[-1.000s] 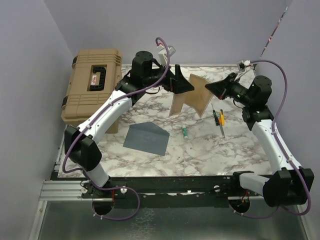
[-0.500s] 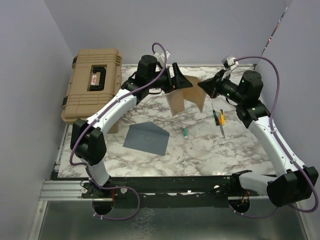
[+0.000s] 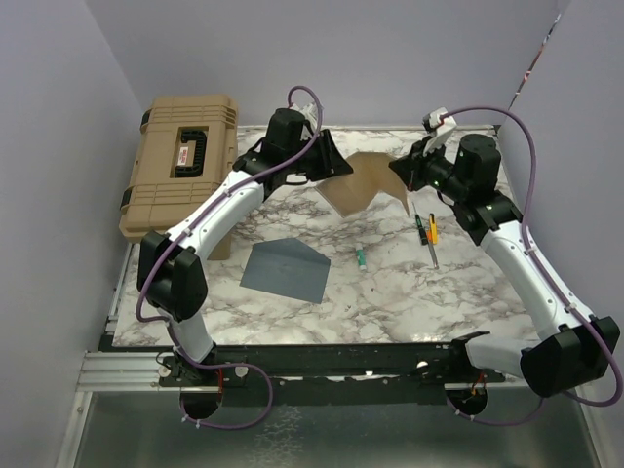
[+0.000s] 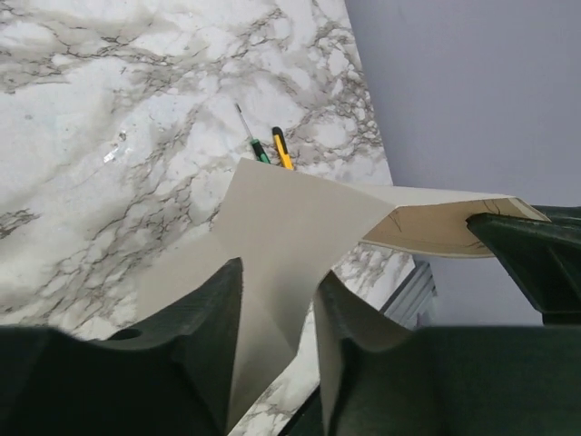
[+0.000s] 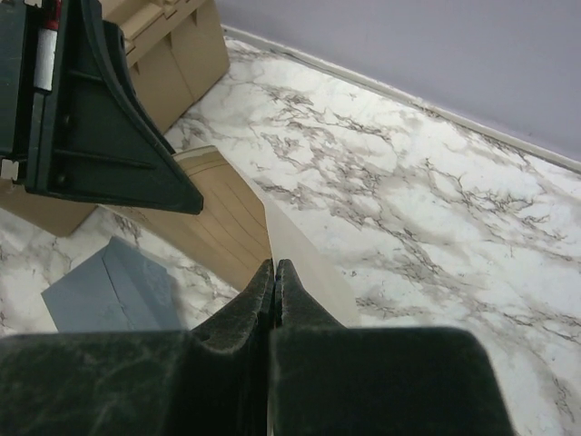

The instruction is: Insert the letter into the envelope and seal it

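**Desk:** What lies nearest you on the tabletop (image 3: 390,292)?

**Me:** One envelope (image 3: 286,270), slate blue-grey, flat on the marble towards the front left. Just past it to the right I see one small green thing (image 3: 361,257), too small for me to name. Further right are two thin pen-like tools side by side, one green-handled (image 3: 420,230) and one yellow (image 3: 432,232).

**Desk:** And the letter?

**Me:** One tan sheet, the letter (image 3: 356,190), is up off the tabletop at the far middle, bent between my two hands. My right hand (image 5: 274,265) is pinched tight on its right-hand edge, with the fingers meeting. My left hand (image 4: 277,277) has its two fingers (image 4: 213,336) apart with the sheet's other side in the gap. I can't tell whether either finger presses on it.

**Desk:** Anything beyond that?

**Me:** One tan hard case (image 3: 180,161) sits at the far left.

**Desk:** What can't you make out?

**Me:** From above, the left hand covers the letter's left part. In the left wrist view the right hand is only a dark tip cut off at the frame's edge. In the right wrist view the case is mostly hidden behind the left hand. I can't read any print on the letter.
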`<state>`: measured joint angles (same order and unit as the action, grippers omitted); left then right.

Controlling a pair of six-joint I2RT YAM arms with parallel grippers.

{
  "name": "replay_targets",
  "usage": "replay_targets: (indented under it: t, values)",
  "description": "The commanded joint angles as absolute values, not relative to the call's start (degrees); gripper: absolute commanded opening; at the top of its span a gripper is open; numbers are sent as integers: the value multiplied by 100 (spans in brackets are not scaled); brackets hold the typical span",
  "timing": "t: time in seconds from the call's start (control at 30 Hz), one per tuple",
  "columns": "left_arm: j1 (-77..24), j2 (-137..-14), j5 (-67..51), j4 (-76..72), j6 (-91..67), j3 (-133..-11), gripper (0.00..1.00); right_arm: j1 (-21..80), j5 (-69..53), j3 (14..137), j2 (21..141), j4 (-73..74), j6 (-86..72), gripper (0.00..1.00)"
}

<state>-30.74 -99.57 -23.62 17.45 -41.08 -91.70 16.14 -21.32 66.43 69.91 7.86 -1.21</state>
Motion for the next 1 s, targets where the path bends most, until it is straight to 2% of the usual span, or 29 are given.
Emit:
replay_targets:
  t: [0.0, 0.3, 0.37, 0.47, 0.67, 0.83, 0.97]
  values:
    - [-3063, -10201, -2184, 2104, -3583, -9509, 32, 1788, -1930, 6861, 7112, 1138, 239, 1]
    - [-3077, -10352, -2782, 2236, -2716, -9686, 27, 2030, -1842, 7091, 7351, 1431, 222, 1]
    - [-3076, -10345, -2715, 2302, -2617, -9666, 22, 2030, -1856, 7108, 7345, 1446, 152, 1]
    - [-3076, -10385, -2662, 2310, -2637, -9659, 0, 2070, -2029, 7116, 7339, 1472, 37, 1]
    - [-3076, -10450, -2679, 2220, -2698, -9923, 0, 2153, -3048, 6969, 7339, 1348, -538, 2]
    - [-3077, -10425, -3133, 1910, -2722, -10143, 0, 2153, -4151, 6891, 7382, 1136, -1026, 25]
    - [-3034, -10428, -3657, 1791, -2650, -10286, 0, 2151, -4451, 7005, 7391, 1257, -1176, 47]
